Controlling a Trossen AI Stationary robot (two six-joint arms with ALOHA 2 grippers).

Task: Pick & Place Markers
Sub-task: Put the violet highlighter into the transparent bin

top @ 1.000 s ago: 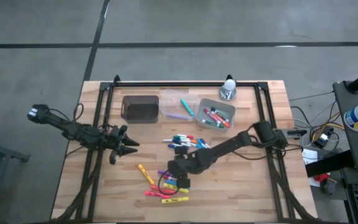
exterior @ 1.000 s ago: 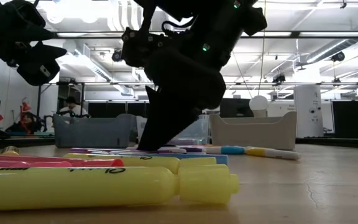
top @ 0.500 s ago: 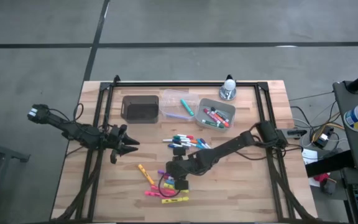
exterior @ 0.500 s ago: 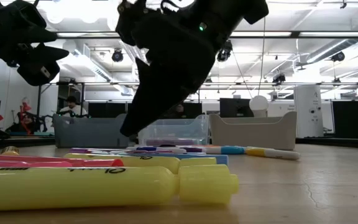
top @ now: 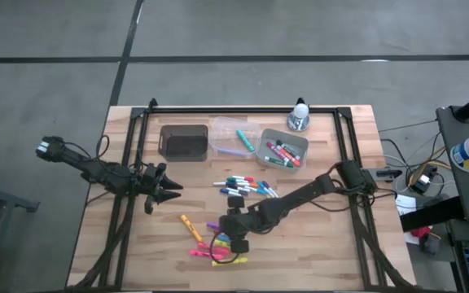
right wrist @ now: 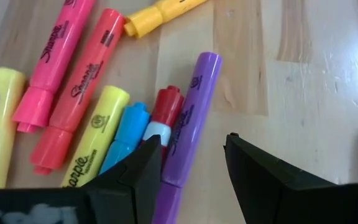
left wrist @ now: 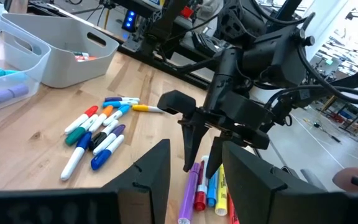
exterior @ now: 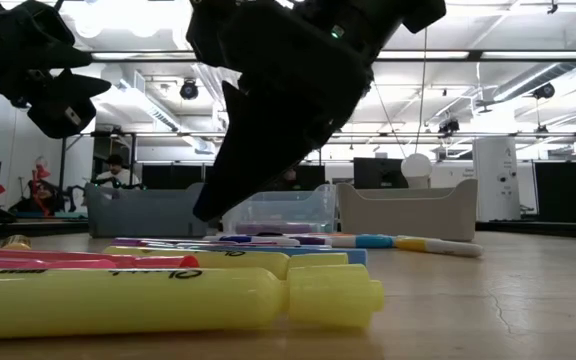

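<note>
The right gripper (top: 236, 241), fingers spread, hovers over the neon markers (top: 215, 248) at lower centre. The left gripper (top: 169, 190), also spread and empty, waits at centre left.

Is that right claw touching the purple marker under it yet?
Cannot tell. In the right wrist view the open right gripper straddles the purple marker, one finger overlapping its edge; no view plainly shows contact or gap.

"Sharpie" on pink (right wrist: 64, 31), orange (right wrist: 82, 92), purple highlighter (right wrist: 188, 112) barrels.

1 overhead, 1 table-level, 2 wrist cameras; all share the markers (top: 221, 247).
</note>
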